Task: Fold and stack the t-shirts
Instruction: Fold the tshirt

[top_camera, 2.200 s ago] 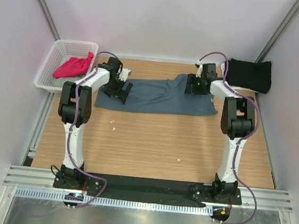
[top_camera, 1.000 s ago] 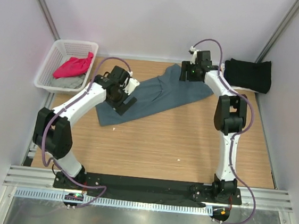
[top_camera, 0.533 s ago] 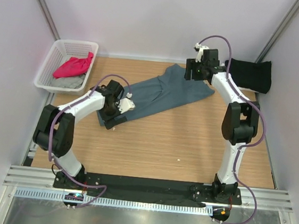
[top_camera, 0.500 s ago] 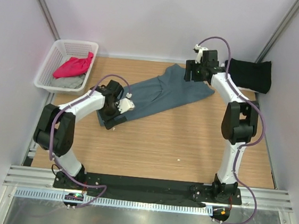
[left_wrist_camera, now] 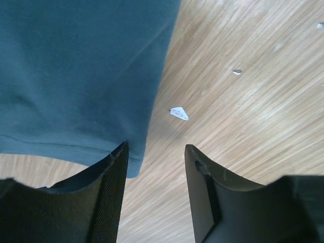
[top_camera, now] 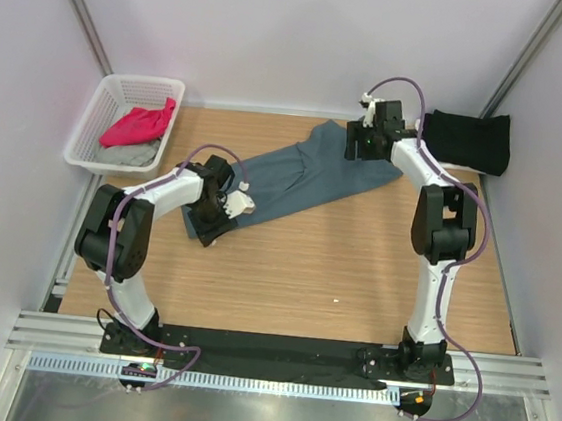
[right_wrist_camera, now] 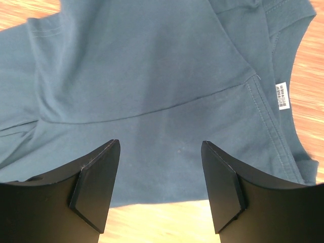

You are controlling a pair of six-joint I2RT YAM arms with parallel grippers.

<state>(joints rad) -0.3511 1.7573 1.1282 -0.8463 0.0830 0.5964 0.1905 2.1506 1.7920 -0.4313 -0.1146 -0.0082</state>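
A slate blue-grey t-shirt [top_camera: 305,173] lies flat and slantwise across the far half of the table, collar end at the back. My left gripper [top_camera: 209,225] is low at the shirt's near-left corner. In the left wrist view my left gripper [left_wrist_camera: 156,152] is open with bare wood between the fingers, and the shirt's hem corner [left_wrist_camera: 76,76] lies against the left finger [left_wrist_camera: 114,172]. My right gripper [top_camera: 361,147] hovers open over the collar end; my right gripper [right_wrist_camera: 161,147] has the shirt [right_wrist_camera: 152,76] below and nothing in it. A folded black t-shirt [top_camera: 467,140] rests at the back right.
A white mesh basket [top_camera: 101,101] at the back left holds a magenta-pink t-shirt [top_camera: 137,125] on a light grey one [top_camera: 131,155]. A white neck label [right_wrist_camera: 281,94] shows at the collar. A small white scrap [left_wrist_camera: 178,113] lies on the wood by the hem.
The shirt has swung from lying level to slantwise. My left gripper moved down to the shirt's near-left corner and its jaws have narrowed. My right gripper stays open over the collar end.
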